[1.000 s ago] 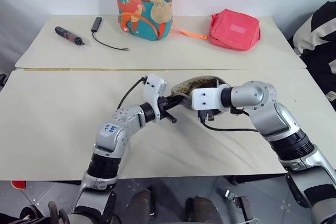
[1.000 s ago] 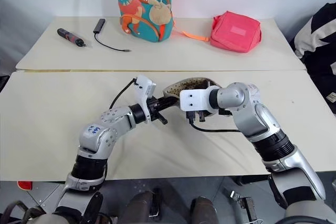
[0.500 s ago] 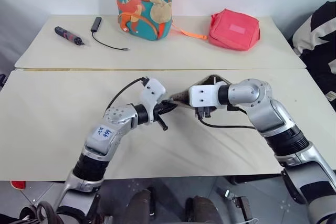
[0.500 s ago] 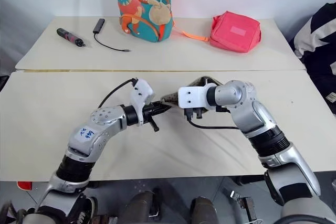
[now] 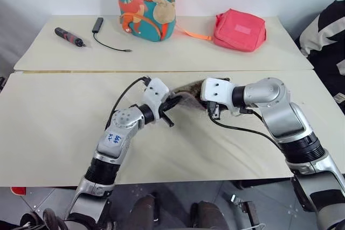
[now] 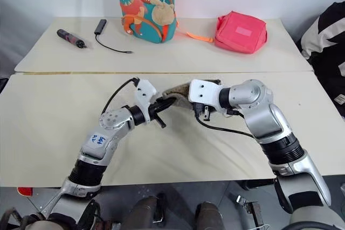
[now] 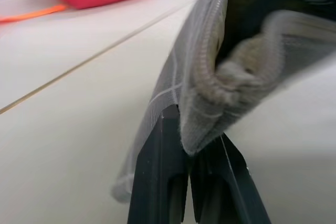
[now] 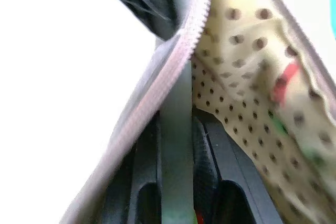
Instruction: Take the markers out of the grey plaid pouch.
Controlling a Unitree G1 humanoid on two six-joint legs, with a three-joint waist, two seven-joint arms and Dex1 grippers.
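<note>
The grey plaid pouch (image 5: 188, 90) hangs just above the near table, between my two grippers. My left gripper (image 5: 176, 103) is shut on one end of it; in the left wrist view the fingers (image 7: 157, 182) pinch the grey fabric edge (image 7: 202, 98). My right gripper (image 5: 211, 107) is inside the pouch, shut on a grey-green marker, with the zipper edge (image 8: 173, 61) running beside its fingers. The dotted beige lining (image 8: 236, 66) shows there, with a red blur (image 8: 283, 85) and a green blur (image 8: 278, 127) against it. The markers are hidden in the eye views.
On the far table stand a teal dinosaur backpack (image 5: 146, 4) and a pink-red padded bag (image 5: 240, 29). A dark tool (image 5: 69, 36) and a black cable (image 5: 102, 36) lie at its left. A person in black and white (image 5: 326, 36) is at the right edge.
Both wrists have rolled. The pouch's mouth gaped wide upward a second ago; it now looks narrower and drawn out. My left gripper has shifted slightly away from me.
</note>
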